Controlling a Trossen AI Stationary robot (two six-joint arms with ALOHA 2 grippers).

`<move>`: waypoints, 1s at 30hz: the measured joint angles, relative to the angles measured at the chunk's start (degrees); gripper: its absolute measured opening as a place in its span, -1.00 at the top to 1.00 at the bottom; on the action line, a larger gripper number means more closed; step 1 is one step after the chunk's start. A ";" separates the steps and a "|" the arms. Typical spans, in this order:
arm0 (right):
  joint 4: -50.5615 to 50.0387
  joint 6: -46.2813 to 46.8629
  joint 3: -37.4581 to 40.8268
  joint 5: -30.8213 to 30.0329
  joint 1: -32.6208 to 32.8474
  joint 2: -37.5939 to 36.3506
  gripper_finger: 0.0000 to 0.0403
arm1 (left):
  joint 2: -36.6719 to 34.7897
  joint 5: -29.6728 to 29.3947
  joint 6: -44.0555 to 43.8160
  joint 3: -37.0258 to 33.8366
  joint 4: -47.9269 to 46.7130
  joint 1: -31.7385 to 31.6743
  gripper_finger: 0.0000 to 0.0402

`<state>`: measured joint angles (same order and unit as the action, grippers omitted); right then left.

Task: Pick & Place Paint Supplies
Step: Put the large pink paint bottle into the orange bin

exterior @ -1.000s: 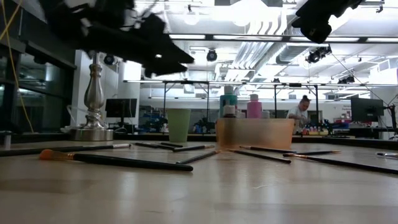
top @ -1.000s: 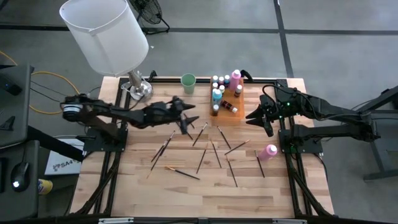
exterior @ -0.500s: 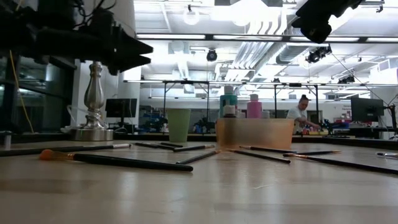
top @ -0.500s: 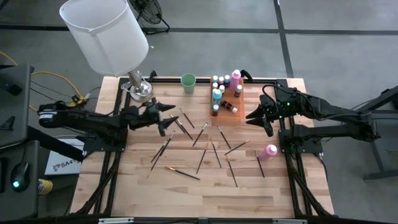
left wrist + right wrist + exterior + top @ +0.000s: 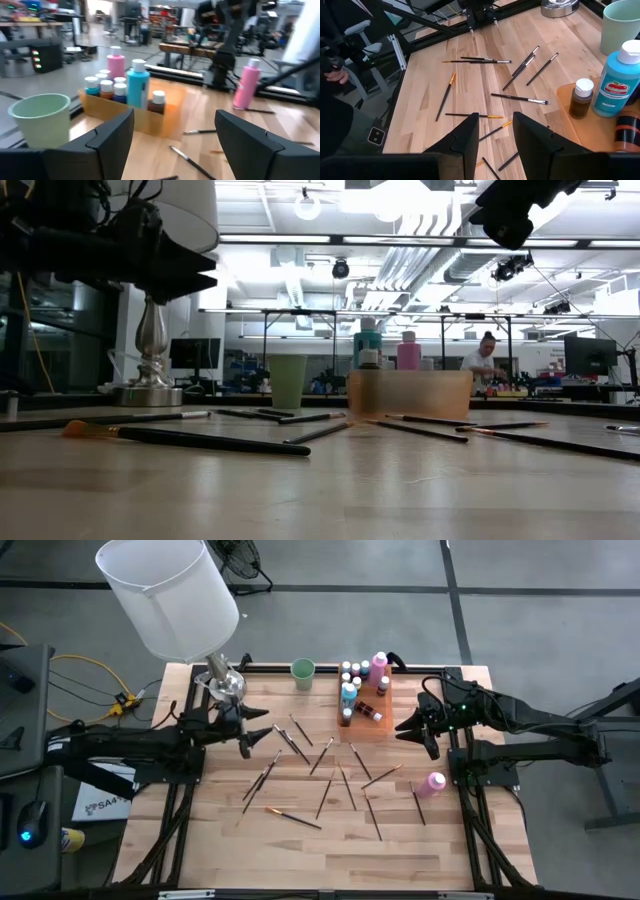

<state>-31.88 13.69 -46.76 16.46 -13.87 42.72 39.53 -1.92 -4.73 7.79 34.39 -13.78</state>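
Several thin dark-handled paintbrushes (image 5: 322, 772) lie flat and scattered on the wooden table's middle. Small pale-capped paint bottles (image 5: 358, 680) stand in an orange tray (image 5: 372, 725) at the far right, and one brown bottle (image 5: 368, 712) lies on its side in it. A pink bottle (image 5: 432, 783) stands alone near the right edge. My left gripper (image 5: 258, 740) hangs open and empty near the lamp base, left of the brushes; in its wrist view (image 5: 175, 150) nothing is between the fingers. My right gripper (image 5: 412, 732) hovers open and empty beside the tray, above the table (image 5: 495, 135).
A large white lampshade (image 5: 170, 590) on a silver base (image 5: 226, 686) stands at the table's far left corner. A pale green cup (image 5: 303, 672) stands at the far edge, left of the tray. The strip along the table's near edge is bare wood.
My left gripper has drawn back from above the brushes toward the table's left edge, ending near the lamp base, still open and level. My right gripper has kept still.
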 joint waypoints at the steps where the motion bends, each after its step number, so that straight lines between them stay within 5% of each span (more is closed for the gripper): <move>1: -0.02 0.01 0.00 0.01 0.00 0.00 0.44 | -0.98 0.75 0.20 0.00 -1.24 -0.20 -0.36; 17: 0.00 0.01 0.00 0.01 0.01 0.00 0.44 | -15.94 0.88 3.17 0.00 -15.64 -0.20 -0.36; 30: 0.00 0.00 0.00 0.01 0.00 0.00 0.44 | -18.06 0.82 2.78 0.00 -17.47 -0.09 -0.36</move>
<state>-31.88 13.69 -46.76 16.47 -13.87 42.72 21.47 -1.10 -1.95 7.79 16.93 -13.87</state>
